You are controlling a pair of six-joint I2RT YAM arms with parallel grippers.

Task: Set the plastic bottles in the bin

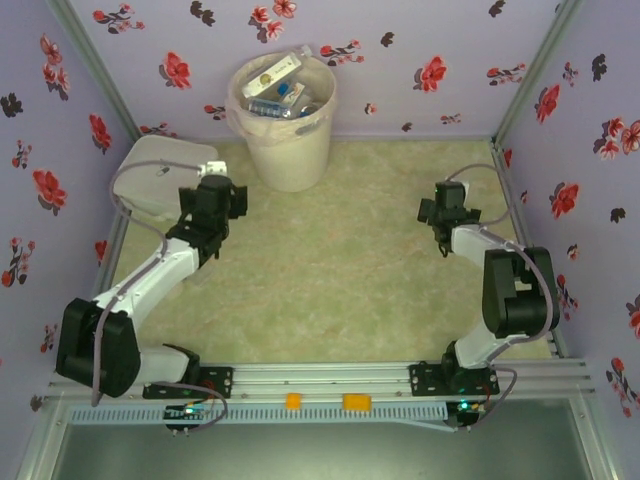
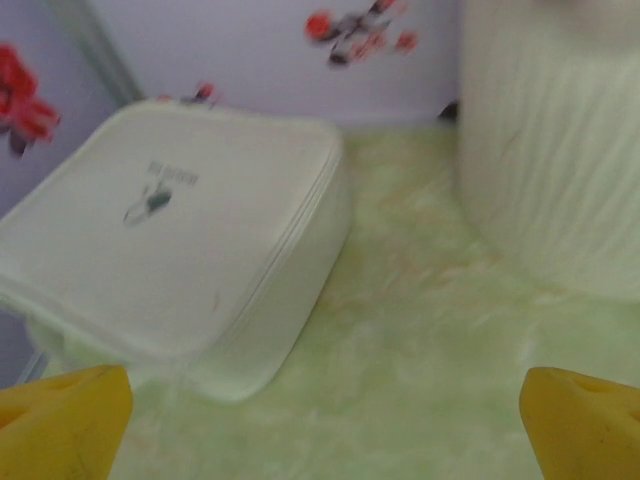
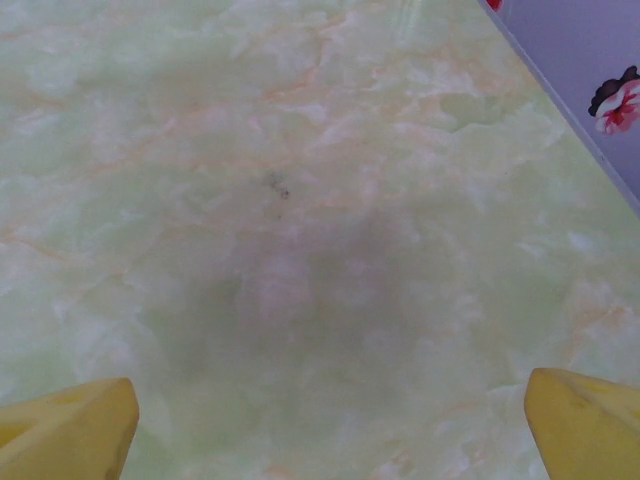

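The cream bin (image 1: 285, 150) stands at the back of the table, left of centre, with several plastic bottles (image 1: 275, 92) piled inside its liner. Its ribbed wall (image 2: 560, 160) fills the upper right of the left wrist view. My left gripper (image 1: 215, 190) hovers just left of the bin, open, its yellow fingertips (image 2: 65, 420) wide apart over bare table. My right gripper (image 1: 440, 212) is at the right side of the table, open too, with yellow fingertips (image 3: 70, 430) spread above the marble-patterned surface and nothing between them.
A flat white rounded-square box (image 1: 165, 175) lies in the back left corner, close to the left gripper, and its lid (image 2: 170, 240) shows near the left fingers. Floral walls (image 1: 420, 60) enclose the table on three sides. An aluminium rail (image 1: 330, 380) runs along the near edge.
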